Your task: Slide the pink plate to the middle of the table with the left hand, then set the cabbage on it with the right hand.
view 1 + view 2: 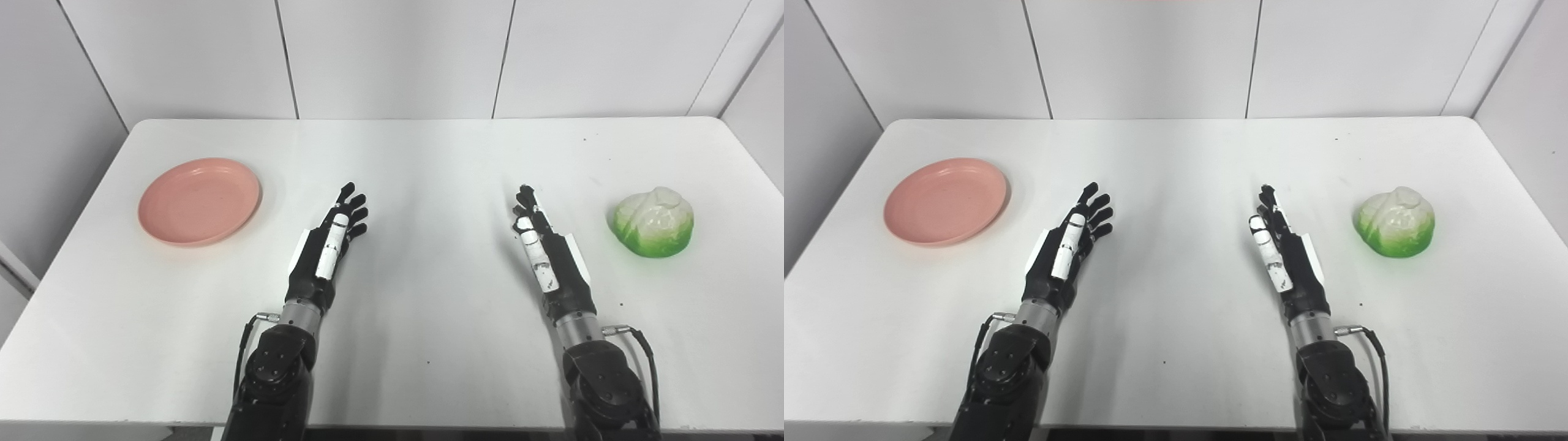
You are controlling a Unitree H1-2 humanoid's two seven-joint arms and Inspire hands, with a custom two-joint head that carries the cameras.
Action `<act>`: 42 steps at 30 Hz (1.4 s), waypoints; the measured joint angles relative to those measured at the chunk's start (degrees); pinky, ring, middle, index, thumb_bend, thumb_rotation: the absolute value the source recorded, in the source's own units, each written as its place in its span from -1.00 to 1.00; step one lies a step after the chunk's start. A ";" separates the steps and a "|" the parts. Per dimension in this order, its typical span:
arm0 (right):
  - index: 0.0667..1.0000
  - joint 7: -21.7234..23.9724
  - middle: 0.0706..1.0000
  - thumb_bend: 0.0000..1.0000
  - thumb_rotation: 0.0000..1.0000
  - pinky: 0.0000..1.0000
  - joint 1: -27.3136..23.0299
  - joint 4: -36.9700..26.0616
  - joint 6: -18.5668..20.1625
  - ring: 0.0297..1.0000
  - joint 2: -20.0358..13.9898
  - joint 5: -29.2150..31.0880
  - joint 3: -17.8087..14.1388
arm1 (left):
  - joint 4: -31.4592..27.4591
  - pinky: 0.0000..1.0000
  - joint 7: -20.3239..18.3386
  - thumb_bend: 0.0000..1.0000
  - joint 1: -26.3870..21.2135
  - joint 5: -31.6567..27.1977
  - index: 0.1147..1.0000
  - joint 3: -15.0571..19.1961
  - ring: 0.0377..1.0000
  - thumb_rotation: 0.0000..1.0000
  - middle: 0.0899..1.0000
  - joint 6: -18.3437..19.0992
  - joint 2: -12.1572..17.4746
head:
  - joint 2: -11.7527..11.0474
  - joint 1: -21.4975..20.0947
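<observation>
White surface (429, 294), bearing pink plate (199, 201) at far left and cabbage (653, 222) at far right. Between them, left hand (331, 245) and right hand (542, 248), both released, fingers extended, grasping nothing.

Smooth matt plate (199, 201), glossy cabbage (653, 222) (plastic-looking), smooth white table (429, 294).

White table (429, 153) with two things on it

A pink plate (199, 201) lies flat and bare near the left edge — a cabbage (653, 222), white on top and green below, sits near the right edge, well apart from it. The tabletop has rounded far corners and a few small dark specks — mostly toward the right side.
</observation>
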 measured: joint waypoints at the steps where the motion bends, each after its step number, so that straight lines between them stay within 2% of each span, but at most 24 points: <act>1: 0.95 0.00 0.95 -0.01 1.00 0.89 0.00 0.00 0.00 0.92 0.00 0.04 0.00 | -0.01 0.78 0.00 -0.16 0.00 0.00 0.86 0.00 0.82 1.00 0.85 0.01 0.00 | 0.00 0.00; 14: 0.95 0.02 0.95 -0.06 1.00 0.89 0.00 0.00 0.00 0.92 0.00 1.22 -0.12 | -0.12 0.78 0.00 -0.17 0.01 0.00 0.86 0.00 0.82 1.00 0.85 0.36 -0.02 | -0.18 0.18; 21: 0.95 0.01 0.94 -0.18 1.00 0.88 0.01 -0.05 0.00 0.91 0.00 1.32 -0.11 | -0.11 0.77 0.01 -0.17 0.01 0.01 0.86 -0.08 0.82 1.00 0.85 0.35 -0.01 | -0.35 0.79; 23: 0.95 0.02 0.94 -0.18 1.00 0.88 0.00 -0.01 0.00 0.91 -0.02 1.34 -0.13 | -0.05 0.78 0.02 -0.16 0.01 0.01 0.86 -0.13 0.82 1.00 0.85 0.35 -0.01 | -0.79 1.85; 24: 0.96 0.04 0.94 -0.17 1.00 0.88 0.00 -0.01 0.00 0.92 -0.04 1.43 -0.16 | 0.01 0.80 0.03 -0.16 0.01 0.02 0.87 -0.17 0.83 1.00 0.86 0.33 -0.04 | -1.31 3.85; 26: 0.97 0.21 0.95 -0.15 1.00 0.90 0.01 -0.01 0.00 0.93 -0.12 2.01 -0.22 | 0.19 0.82 0.03 -0.15 0.00 0.02 0.88 -0.28 0.84 1.00 0.87 0.23 -0.15 | -1.32 3.87; 28: 0.98 0.45 0.96 -0.14 1.00 0.92 0.03 0.01 0.00 0.93 -0.30 2.58 -0.28 | 0.43 0.84 0.07 -0.16 -0.15 0.02 0.88 -0.38 0.85 1.00 0.87 -0.06 -0.39 | -3.24 9.98; 29: 0.98 0.59 0.97 -0.15 1.00 0.93 0.05 0.04 0.00 0.94 -0.42 3.12 -0.33 | 0.63 0.84 0.15 -0.16 -0.25 0.02 0.89 -0.39 0.85 1.00 0.87 -0.17 -0.50 | -3.25 10.02; 30: 0.99 0.91 0.98 -0.19 1.00 0.94 0.09 0.10 0.00 0.95 -0.63 3.67 -0.44 | 0.90 0.84 0.37 -0.16 -0.36 0.04 0.89 -0.47 0.85 1.00 0.87 -0.29 -0.65 | -4.30 12.80; 31: 1.00 1.21 0.98 -0.19 1.00 0.94 0.16 0.14 -0.02 0.95 -0.86 4.07 -0.51 | 1.26 0.83 0.64 -0.16 -0.50 0.18 0.89 -0.59 0.84 1.00 0.87 -0.44 -0.79 | -4.31 12.83; 33: 1.00 1.84 0.99 -0.24 1.00 0.94 0.18 0.37 -0.62 0.95 -1.49 4.72 -0.59 | 2.05 0.82 1.46 -0.16 -0.92 1.10 0.88 -0.88 0.84 1.00 0.87 -0.90 -1.23 | -6.06 16.25; 36: 1.00 2.61 0.99 -0.29 1.00 0.95 0.11 0.87 -2.61 0.95 -2.64 5.70 -1.01 | 3.46 0.78 3.09 -0.18 -1.69 2.53 0.88 -1.20 0.84 1.00 0.87 -1.80 -2.19 | -6.94 17.22; 42: 1.00 2.87 0.99 -0.31 1.00 0.99 -0.24 1.49 -3.44 0.96 -3.30 6.36 -1.32 | 5.60 0.78 4.40 -0.19 -2.98 4.48 0.89 -2.07 0.84 1.00 0.88 -2.88 -2.85 | -7.82 17.75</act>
